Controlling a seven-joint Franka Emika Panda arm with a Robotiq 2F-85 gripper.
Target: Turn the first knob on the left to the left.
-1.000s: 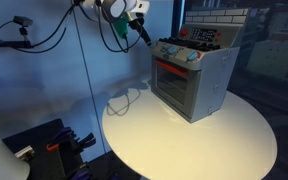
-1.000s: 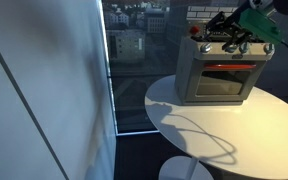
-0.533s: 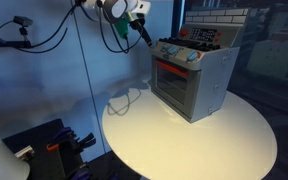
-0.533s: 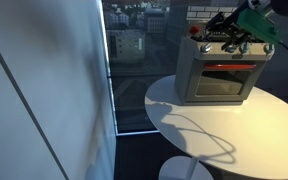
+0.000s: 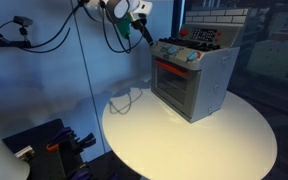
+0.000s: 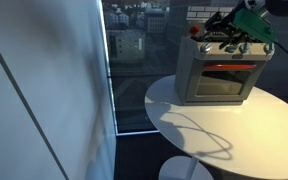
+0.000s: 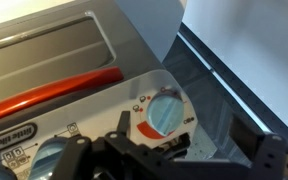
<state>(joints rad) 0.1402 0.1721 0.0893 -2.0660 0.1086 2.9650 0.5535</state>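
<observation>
The toy oven (image 5: 206, 88) stands on the desk (image 5: 174, 140) with its door shut; I cannot see inside. In the wrist view, the end knob (image 7: 167, 113) sits at the panel's corner, just ahead of my gripper (image 7: 169, 150). Its blurred fingers appear spread and hold nothing. A neighbouring knob (image 7: 49, 148) is half hidden.

Dim, blue-tinted scene; coarse, low-detail pictures.
Overhead light throws soft cable and arm shadows onto the white counter (image 5: 209, 145) in both exterior views. The window (image 6: 134, 50) shows daylight outside. In the wrist view the hand (image 7: 174, 160) is dark and out of focus; the blue knob (image 7: 166, 112) is slightly soft.
</observation>
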